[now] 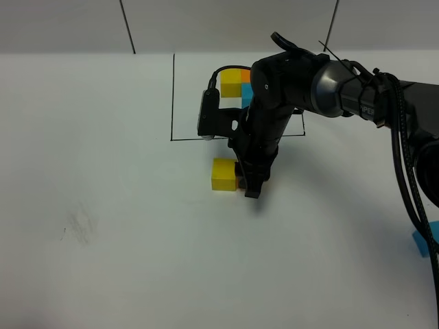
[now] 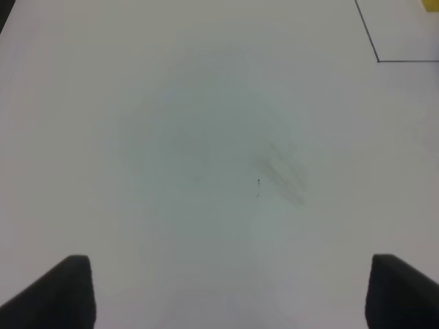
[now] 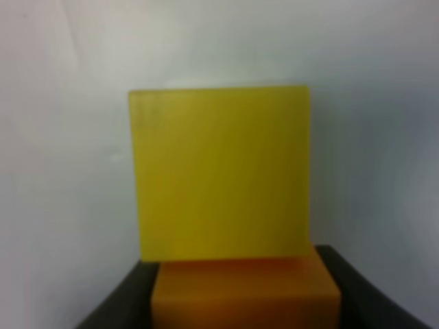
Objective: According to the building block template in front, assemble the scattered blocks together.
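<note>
Right gripper [image 1: 251, 188]: clamped on the orange block [image 3: 245, 296], low at the table [image 1: 103, 260], just in front of the black outline [image 1: 173, 96].
Left gripper [image 2: 233, 295]: jaws wide apart, nothing between them, over bare table.
Orange block: face to face with the yellow block [image 1: 224, 174], touching, edges roughly in line in the right wrist view.
Blue block [image 1: 421, 243]: well apart, at the right edge of the exterior view, not yet joined.
Template [image 1: 232, 81]: inside the outline, yellow, orange and blue cubes, partly hidden behind the right arm.
Step, judged: seating orange beside yellow.
Risk, shove: further forward push likely to slide or twist the loose yellow block, leaving a gap or skew.
Risk, release: opening fingers may drag orange off the joint.
Risk, retreat: low arm near the template, liable to knock it.
</note>
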`<state>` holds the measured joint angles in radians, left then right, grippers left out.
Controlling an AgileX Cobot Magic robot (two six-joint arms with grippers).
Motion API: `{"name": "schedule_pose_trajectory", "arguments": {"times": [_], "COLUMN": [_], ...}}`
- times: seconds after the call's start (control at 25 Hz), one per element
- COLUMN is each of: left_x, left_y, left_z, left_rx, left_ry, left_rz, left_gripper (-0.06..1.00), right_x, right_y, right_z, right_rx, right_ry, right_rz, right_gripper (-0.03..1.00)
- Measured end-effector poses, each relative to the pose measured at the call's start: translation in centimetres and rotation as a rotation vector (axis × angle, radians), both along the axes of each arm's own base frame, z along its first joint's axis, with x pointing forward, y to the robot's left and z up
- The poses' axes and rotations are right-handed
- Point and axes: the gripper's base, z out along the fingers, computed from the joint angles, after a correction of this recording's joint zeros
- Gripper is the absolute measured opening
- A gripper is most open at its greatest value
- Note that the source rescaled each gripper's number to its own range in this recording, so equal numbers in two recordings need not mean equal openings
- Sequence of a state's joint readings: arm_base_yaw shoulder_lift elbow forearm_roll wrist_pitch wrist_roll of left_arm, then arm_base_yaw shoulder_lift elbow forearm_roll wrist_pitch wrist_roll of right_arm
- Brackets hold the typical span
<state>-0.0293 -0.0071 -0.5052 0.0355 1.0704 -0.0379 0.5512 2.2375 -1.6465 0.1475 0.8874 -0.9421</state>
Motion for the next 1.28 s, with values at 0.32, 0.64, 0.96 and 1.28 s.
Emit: {"name": "schedule_pose_trajectory", "arguments": {"times": [0.32, 0.64, 0.96, 1.28], "left_x": [0.0, 0.0, 0.0, 0.0], "left_y": [0.0, 0.0, 0.0, 0.0], "left_z": [0.0, 0.0, 0.0, 0.0], "left_rx": [0.000, 0.000, 0.000, 0.001], "left_ry": [0.000, 0.000, 0.000, 0.000], "left_rz": [0.000, 0.000, 0.000, 0.000], "left_gripper": [0.68, 0.68, 0.68, 0.68], "right_x": [0.1, 0.1, -0.3, -0.2], "right_y": [0.1, 0.1, -0.8, -7.4], "right_z": [-1.0, -1.0, 0.8, 5.8], "right_rx": [-0.002, -0.004, -0.068, -0.041], "right_ry": [0.007, 0.011, 0.028, 0.008], "right_rz": [-0.004, -0.004, -0.116, -0.738], "right_gripper": [0.01, 0.01, 0.80, 0.93]}}
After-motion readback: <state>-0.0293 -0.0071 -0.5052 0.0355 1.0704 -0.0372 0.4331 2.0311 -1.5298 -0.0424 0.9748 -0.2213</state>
